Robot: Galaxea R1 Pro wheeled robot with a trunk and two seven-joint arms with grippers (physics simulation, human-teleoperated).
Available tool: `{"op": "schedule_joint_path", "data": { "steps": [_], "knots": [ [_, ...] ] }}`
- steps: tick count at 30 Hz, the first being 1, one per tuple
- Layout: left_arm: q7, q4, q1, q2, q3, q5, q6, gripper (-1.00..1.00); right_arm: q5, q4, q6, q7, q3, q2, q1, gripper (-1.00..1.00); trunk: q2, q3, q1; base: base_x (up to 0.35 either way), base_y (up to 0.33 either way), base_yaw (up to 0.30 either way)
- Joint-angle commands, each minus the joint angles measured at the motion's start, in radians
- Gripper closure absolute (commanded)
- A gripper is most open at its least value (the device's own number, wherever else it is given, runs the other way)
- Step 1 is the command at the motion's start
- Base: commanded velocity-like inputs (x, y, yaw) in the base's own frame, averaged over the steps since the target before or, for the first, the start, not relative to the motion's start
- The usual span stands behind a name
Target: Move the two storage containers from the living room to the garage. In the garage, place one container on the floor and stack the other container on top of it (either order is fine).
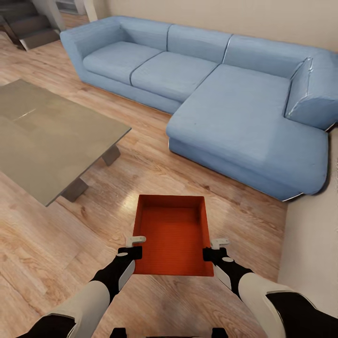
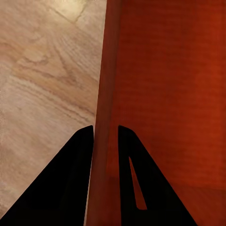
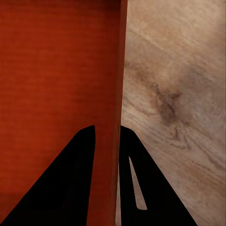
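Across the back of the head view, a blue corner sofa (image 1: 220, 89) is sitting along the wall on the light wood plank floor (image 1: 51, 244), its chaise end reaching toward the robot. At the left, a low grey table (image 1: 47, 136) is standing on dark legs, well apart from the sofa. Dark stair steps (image 1: 26, 26) are showing in the far left corner.

Nearer, between both arms, 1 orange-red storage container (image 1: 171, 234) is sitting open-topped and empty, with wood planks showing around it. Whether it is resting on the planks or lifted, cannot tell.

Left gripper (image 1: 133, 248) is clamping the container's left wall; in the left wrist view its 2 dark fingers (image 2: 70, 183) are straddling that wall (image 2: 104, 141), 1 inside, 1 outside. Right gripper (image 1: 216, 249) is doing the same on the right wall (image 3: 113, 141), fingers (image 3: 70, 183) closed on it.
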Motion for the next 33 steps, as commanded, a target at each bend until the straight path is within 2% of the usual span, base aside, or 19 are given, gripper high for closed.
{"op": "schedule_joint_path", "data": {
  "steps": [1, 11, 33],
  "knots": [
    [0.013, -0.004, 0.000, 0.000, -0.005, 0.001, 0.006, 1.00, 0.004, 0.003, -0.002, 0.002, -0.008, 0.004, 0.000, 1.00, 0.007, 0.003, -0.004, 0.000, 0.000, 0.000],
    [0.013, -0.004, 0.000, 0.000, -0.005, 0.001, 0.006, 1.00, 0.014, 0.003, -0.003, 0.002, -0.008, 0.005, 0.000, 1.00, 0.077, 0.034, -0.042, 0.000, 0.000, 0.000],
    [0.014, -0.005, 0.000, 0.000, -0.005, 0.001, 0.006, 1.00, 0.007, 0.003, 0.000, 0.002, -0.008, 0.006, 0.000, 1.00, 0.231, 0.103, -0.127, 0.000, 0.000, 0.000]
  ]
}}
